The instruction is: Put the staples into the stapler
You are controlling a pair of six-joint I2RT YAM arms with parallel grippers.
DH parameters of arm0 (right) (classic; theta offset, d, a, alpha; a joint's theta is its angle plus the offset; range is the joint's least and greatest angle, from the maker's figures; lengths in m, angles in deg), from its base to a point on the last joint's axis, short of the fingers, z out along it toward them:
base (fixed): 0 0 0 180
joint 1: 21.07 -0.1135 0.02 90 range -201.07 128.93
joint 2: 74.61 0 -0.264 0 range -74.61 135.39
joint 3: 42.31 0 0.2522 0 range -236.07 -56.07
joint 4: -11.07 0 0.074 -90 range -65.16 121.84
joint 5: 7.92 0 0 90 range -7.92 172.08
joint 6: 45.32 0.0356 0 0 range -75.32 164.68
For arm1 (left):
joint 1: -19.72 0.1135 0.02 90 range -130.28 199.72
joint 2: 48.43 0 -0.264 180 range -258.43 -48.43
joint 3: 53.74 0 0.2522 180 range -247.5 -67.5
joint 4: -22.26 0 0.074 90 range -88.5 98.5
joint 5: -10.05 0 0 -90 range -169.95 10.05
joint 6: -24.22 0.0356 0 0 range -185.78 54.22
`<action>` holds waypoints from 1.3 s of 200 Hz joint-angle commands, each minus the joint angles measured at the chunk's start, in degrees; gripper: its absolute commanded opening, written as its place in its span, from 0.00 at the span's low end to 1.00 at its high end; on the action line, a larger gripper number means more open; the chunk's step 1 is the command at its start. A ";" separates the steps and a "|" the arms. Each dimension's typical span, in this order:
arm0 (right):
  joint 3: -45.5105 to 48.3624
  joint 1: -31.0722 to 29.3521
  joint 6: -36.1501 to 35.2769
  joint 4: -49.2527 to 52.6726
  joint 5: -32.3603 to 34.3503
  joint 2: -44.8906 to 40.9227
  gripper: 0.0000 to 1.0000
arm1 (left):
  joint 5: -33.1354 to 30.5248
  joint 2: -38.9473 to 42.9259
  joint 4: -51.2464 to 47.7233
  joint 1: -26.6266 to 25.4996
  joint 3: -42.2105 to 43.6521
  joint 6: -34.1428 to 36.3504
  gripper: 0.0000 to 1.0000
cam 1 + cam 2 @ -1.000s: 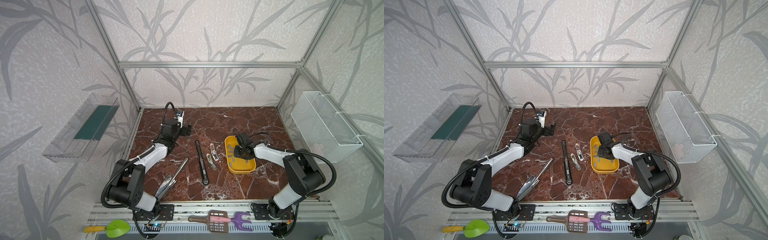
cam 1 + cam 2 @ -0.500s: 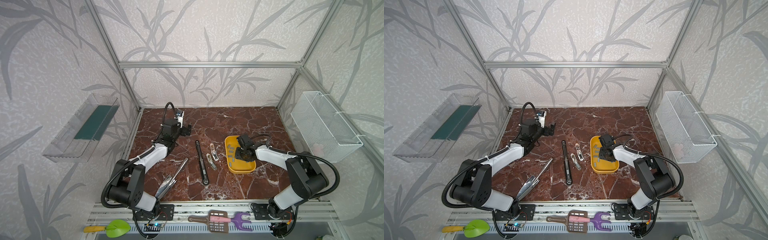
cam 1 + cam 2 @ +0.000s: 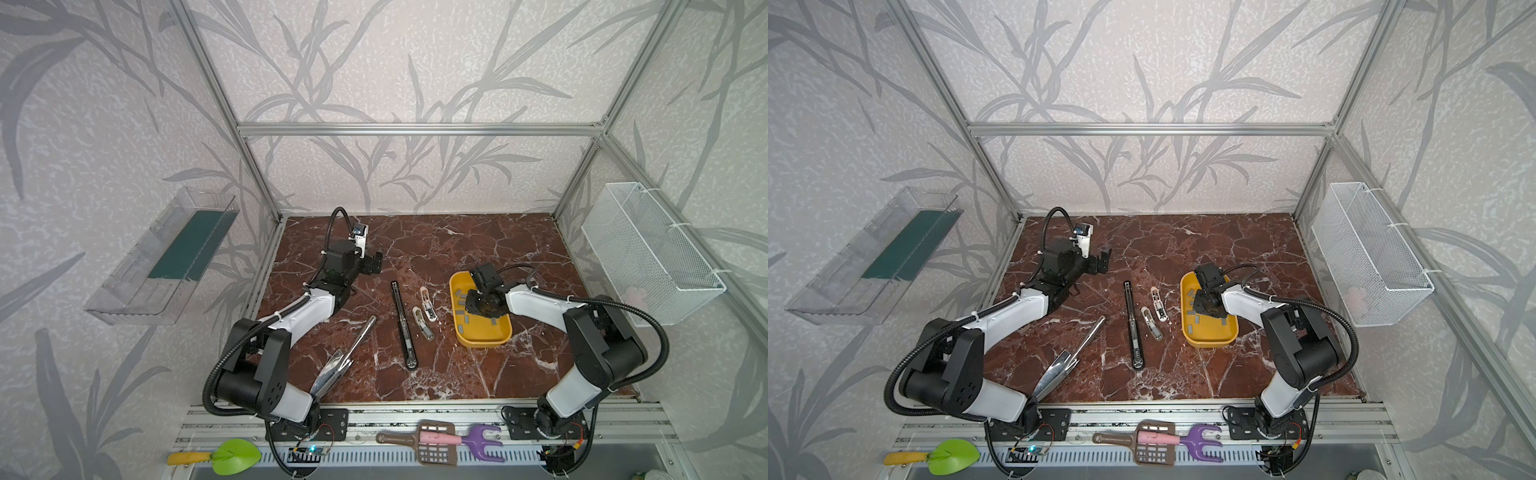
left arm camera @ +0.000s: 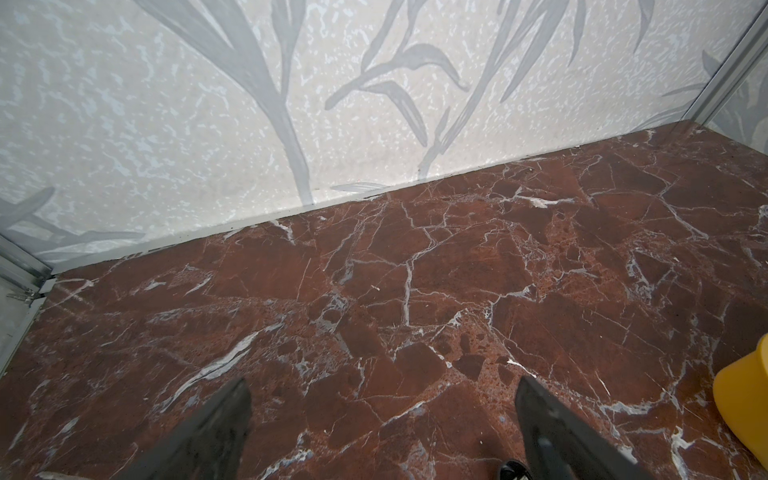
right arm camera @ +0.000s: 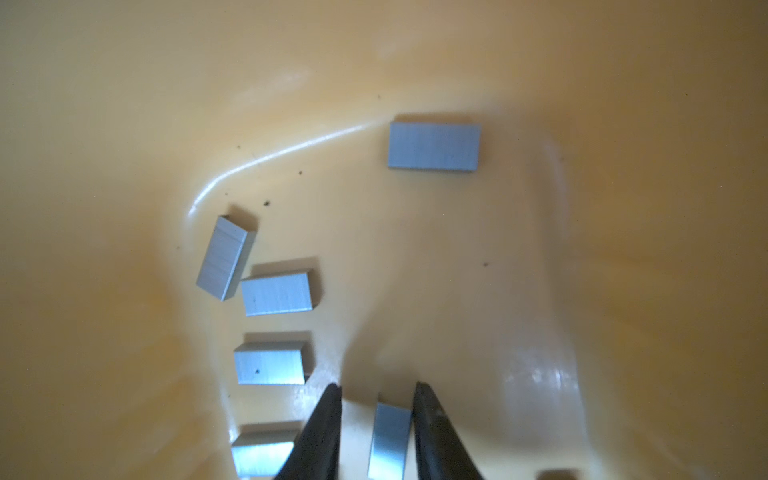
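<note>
Several small grey staples (image 5: 276,293) lie loose in a yellow tray (image 3: 482,336) right of the middle. My right gripper (image 5: 378,395) points down into that tray. Its jaws stand narrowly open astride one staple strip (image 5: 388,440), which lies against one finger with a gap to the other. In both top views the right wrist (image 3: 484,293) hides the fingertips. Two small white and silver staplers (image 3: 428,299) (image 3: 422,322) lie open left of the tray (image 3: 1208,332). My left gripper (image 3: 374,264) (image 4: 382,415) hovers wide open and empty over the back left of the table.
A long black bar (image 3: 403,324) lies left of the small staplers. A silver metal tool (image 3: 340,357) lies near the left arm's base. A wire basket (image 3: 648,253) hangs on the right wall and a clear bin (image 3: 166,257) on the left. The tray's corner (image 4: 744,399) shows in the left wrist view.
The right gripper's jaws have narrowed inside the yellow tray and the wrist has shifted slightly. The left arm has dipped slightly.
</note>
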 commanded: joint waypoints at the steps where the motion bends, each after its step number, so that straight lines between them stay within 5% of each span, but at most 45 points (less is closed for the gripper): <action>1: -0.38 -0.72 -0.20 6.87 1.79 2.65 0.30 | 0.30 1.95 1.74 0.16 0.54 0.93 0.99; 64: -2.95 -3.02 0.13 12.54 6.80 5.70 0.30 | 0.56 1.87 2.39 0.16 1.00 0.82 0.99; 178: -4.02 -3.09 -0.88 11.17 5.08 7.82 0.10 | 0.43 2.25 2.89 0.16 1.89 0.06 0.99; 260: 0.55 -3.43 -11.79 3.25 6.03 -11.20 0.05 | -2.29 6.16 -9.48 0.51 -0.52 -8.15 0.99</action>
